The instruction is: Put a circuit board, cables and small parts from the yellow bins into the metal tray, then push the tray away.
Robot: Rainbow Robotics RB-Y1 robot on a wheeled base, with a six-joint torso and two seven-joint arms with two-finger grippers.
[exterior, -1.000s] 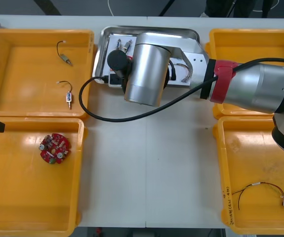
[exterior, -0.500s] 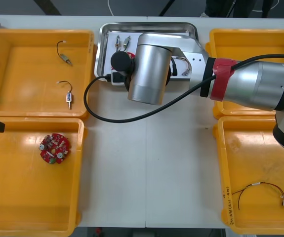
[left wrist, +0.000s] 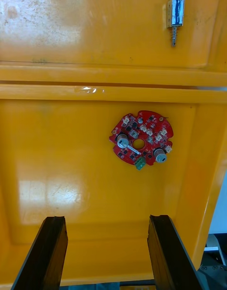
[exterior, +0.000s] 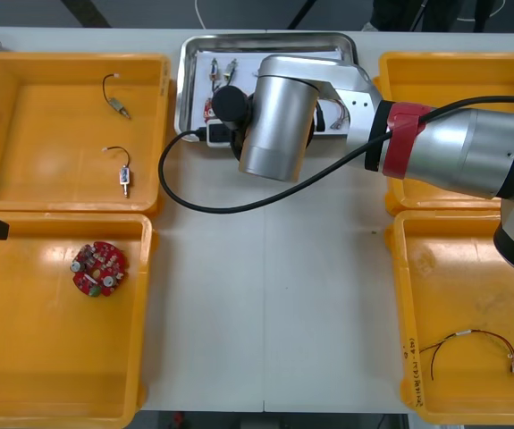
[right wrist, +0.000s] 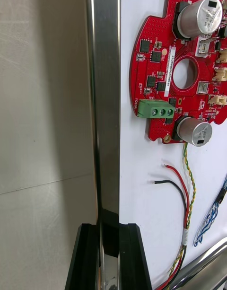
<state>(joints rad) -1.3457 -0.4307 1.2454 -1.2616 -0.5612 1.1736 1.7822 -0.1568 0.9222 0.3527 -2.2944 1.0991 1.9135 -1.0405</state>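
Your right gripper is pinching the raised rim of the metal tray, with one black finger standing outside over the table and the other inside over the white floor. Just past the inside finger, a red and yellow cable and a twisted blue and white cable are lying loose. Farther along, a round red circuit board is lying flat just beside the rim.

By its look, the tray is thin sheet metal: stiff, fairly light, and likely to be gliding easily on the smooth table. The rim is the only lip offering a hold, and you are gripping it there. The loose contents are light and may be sliding about if the push is jerky.

Your left gripper is hanging open over the near left yellow bin, above a spare circuit board. Your right arm is reaching from the right side across the table, its wrist bending down over the tray's near edge, with the tray sitting at the far side between the far bins
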